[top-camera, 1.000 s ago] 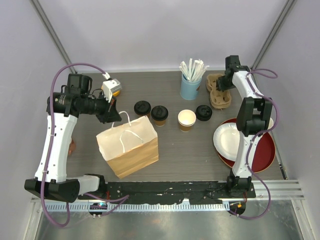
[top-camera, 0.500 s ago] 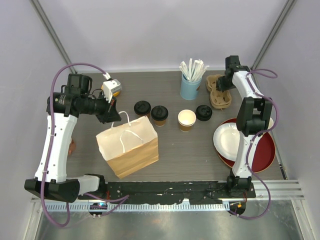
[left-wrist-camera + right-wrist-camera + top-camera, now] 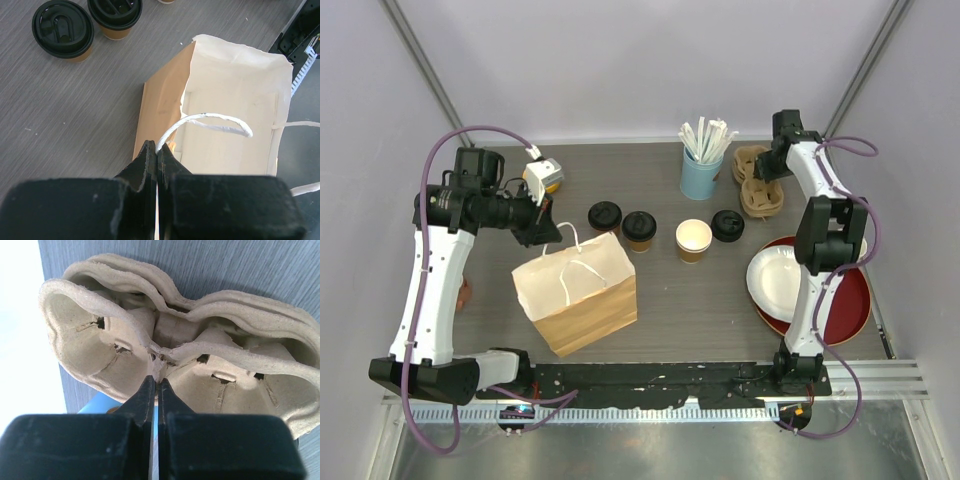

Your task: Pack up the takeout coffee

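Right claw (image 3: 154,381) has closed on the carrier (image 3: 186,349) beside straw cup (image 3: 700,178).

Your right gripper (image 3: 155,384) is pinching shut on the centre rib of the pulp carrier (image 3: 100,335), jaws wider a sec ago; arm's prob. shifting slightly too.

A grey wood-grain surface (image 3: 700,300) carries a brown paper bag (image 3: 582,300); just beyond it stand two black-lidded kraft paper cups (image 3: 605,215) (image 3: 639,228).

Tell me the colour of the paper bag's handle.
White; the handle shows best in the left wrist view.
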### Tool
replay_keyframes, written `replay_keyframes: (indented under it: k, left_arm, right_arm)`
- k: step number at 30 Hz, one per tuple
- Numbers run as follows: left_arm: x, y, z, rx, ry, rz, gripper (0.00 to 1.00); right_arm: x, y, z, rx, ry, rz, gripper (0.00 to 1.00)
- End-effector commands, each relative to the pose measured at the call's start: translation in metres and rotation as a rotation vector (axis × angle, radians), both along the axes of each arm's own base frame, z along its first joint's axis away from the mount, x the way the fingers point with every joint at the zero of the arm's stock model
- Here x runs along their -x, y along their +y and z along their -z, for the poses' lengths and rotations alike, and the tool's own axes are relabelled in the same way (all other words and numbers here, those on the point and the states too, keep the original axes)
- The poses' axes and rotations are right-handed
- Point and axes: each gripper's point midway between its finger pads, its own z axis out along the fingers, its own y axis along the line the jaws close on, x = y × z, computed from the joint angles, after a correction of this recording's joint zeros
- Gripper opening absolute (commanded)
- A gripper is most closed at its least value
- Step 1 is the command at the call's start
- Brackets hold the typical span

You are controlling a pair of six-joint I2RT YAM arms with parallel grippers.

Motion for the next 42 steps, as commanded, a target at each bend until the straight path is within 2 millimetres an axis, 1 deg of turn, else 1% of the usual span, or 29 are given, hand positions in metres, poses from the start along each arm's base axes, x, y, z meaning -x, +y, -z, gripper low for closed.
replay_keyframes:
  k: [1, 2, 6, 7, 8, 11, 12, 13, 15, 16, 17, 19, 21, 23, 26, 29, 33, 36, 40, 42]
  left_arm:
    - [0.012, 0.000, -0.008, 0.000, 0.002, 0.018, 0.00]
    - [0.012, 0.000, -0.008, -0.002, -0.001, 0.018, 0.00]
    - [0.012, 0.000, -0.009, 0.001, -0.004, 0.018, 0.00]
    - [0.012, 0.000, -0.008, 0.000, -0.003, 0.016, 0.00]
    - [0.012, 0.000, -0.009, 0.001, -0.005, 0.015, 0.00]
    - [0.013, 0.000, -0.010, -0.002, -0.008, 0.016, 0.00]
    - [0.013, 0.000, -0.009, -0.002, -0.005, 0.016, 0.00]
    - [0.015, 0.001, -0.010, -0.003, -0.006, 0.015, 0.00]
    - [0.015, 0.001, -0.010, -0.006, -0.007, 0.016, 0.00]
    - [0.016, 0.002, -0.009, -0.007, -0.003, 0.014, 0.00]
    - [0.016, 0.001, -0.009, -0.005, -0.003, 0.015, 0.00]
    - [0.016, 0.002, -0.010, -0.008, -0.009, 0.015, 0.00]
    - [0.017, 0.002, -0.009, -0.007, -0.006, 0.015, 0.00]
    - [0.017, 0.002, -0.010, -0.006, -0.008, 0.014, 0.00]
    - [0.017, 0.002, -0.010, -0.010, -0.010, 0.013, 0.00]
    - [0.018, 0.002, -0.009, -0.013, -0.005, 0.016, 0.00]
    - [0.018, 0.003, -0.008, -0.015, -0.009, 0.018, 0.00]
    - [0.018, 0.003, -0.008, -0.016, -0.006, 0.021, 0.00]
    - [0.017, 0.003, -0.008, -0.017, -0.007, 0.022, 0.00]
    - [0.018, 0.003, -0.008, -0.017, -0.007, 0.020, 0.00]
  right_arm:
    - [-0.002, -0.004, -0.070, 0.025, -0.162, 0.028, 0.01]
    - [0.000, -0.005, -0.077, 0.028, -0.176, 0.029, 0.01]
    - [0.006, -0.006, -0.080, 0.034, -0.185, 0.031, 0.01]
    - [0.006, -0.005, -0.078, 0.022, -0.182, 0.029, 0.01]
    - [0.009, -0.004, -0.069, 0.005, -0.164, 0.030, 0.01]
    - [0.007, 0.001, -0.053, -0.033, -0.144, 0.034, 0.02]
    - [0.004, 0.004, -0.051, -0.041, -0.149, 0.027, 0.02]
    - [0.002, 0.005, -0.042, -0.046, -0.132, 0.023, 0.05]
    - [-0.001, 0.005, -0.041, -0.045, -0.131, 0.016, 0.08]
    - [-0.001, 0.004, -0.037, -0.041, -0.120, 0.016, 0.13]
    - [-0.004, 0.004, -0.040, -0.036, -0.128, 0.013, 0.15]
    - [-0.005, 0.004, -0.037, -0.033, -0.119, 0.012, 0.18]
    - [-0.005, 0.005, -0.030, -0.039, -0.100, 0.009, 0.20]
    - [-0.005, 0.005, -0.026, -0.042, -0.090, 0.007, 0.25]
    - [-0.002, 0.004, -0.021, -0.037, -0.071, 0.012, 0.26]
    - [-0.002, 0.003, -0.022, -0.031, -0.072, 0.011, 0.26]
    - [-0.001, 0.002, -0.028, -0.022, -0.082, 0.007, 0.30]
    - [0.001, 0.001, -0.031, -0.018, -0.086, 0.010, 0.30]
    - [0.003, 0.001, -0.031, -0.018, -0.083, 0.010, 0.29]
    - [0.003, 0.001, -0.029, -0.019, -0.079, 0.012, 0.30]
